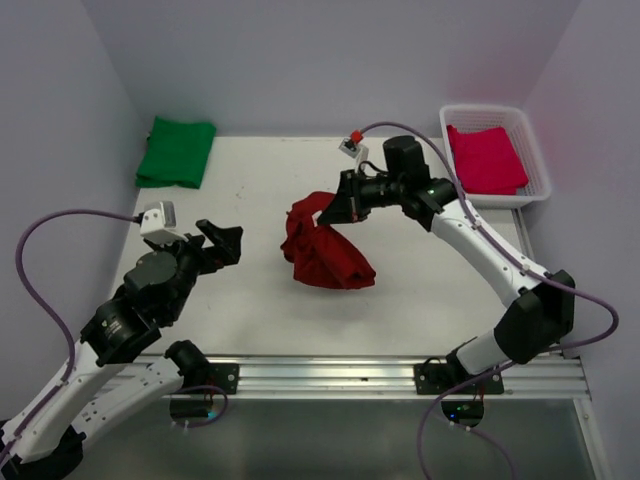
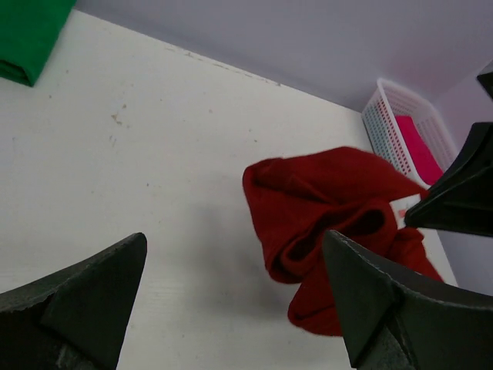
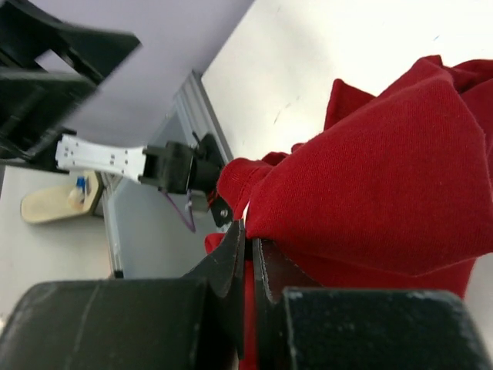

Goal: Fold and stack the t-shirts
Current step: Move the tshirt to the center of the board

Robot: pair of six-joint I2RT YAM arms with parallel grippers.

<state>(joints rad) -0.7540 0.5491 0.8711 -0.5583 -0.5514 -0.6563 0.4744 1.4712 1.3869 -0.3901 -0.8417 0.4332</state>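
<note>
A dark maroon-red t-shirt [image 1: 325, 255] hangs bunched above the middle of the table [image 1: 240, 300]. My right gripper [image 1: 337, 207] is shut on its upper edge and holds it lifted, the cloth pinched between the jaws [image 3: 248, 231]. The maroon-red t-shirt [image 3: 385, 177] hangs in folds from the grip. My left gripper [image 1: 222, 243] hovers open to the left of the shirt, a little apart from it, with only bare table between its fingers [image 2: 235, 240]. A folded bright green t-shirt [image 1: 177, 152] lies at the back left. A pinkish-red t-shirt [image 1: 485, 158] lies in the basket.
The white lattice basket [image 1: 492, 109] stands at the back right corner, against the walls. Purple walls close the table on the left, back and right. An aluminium rail [image 1: 330, 372] runs along the near edge between the arm bases.
</note>
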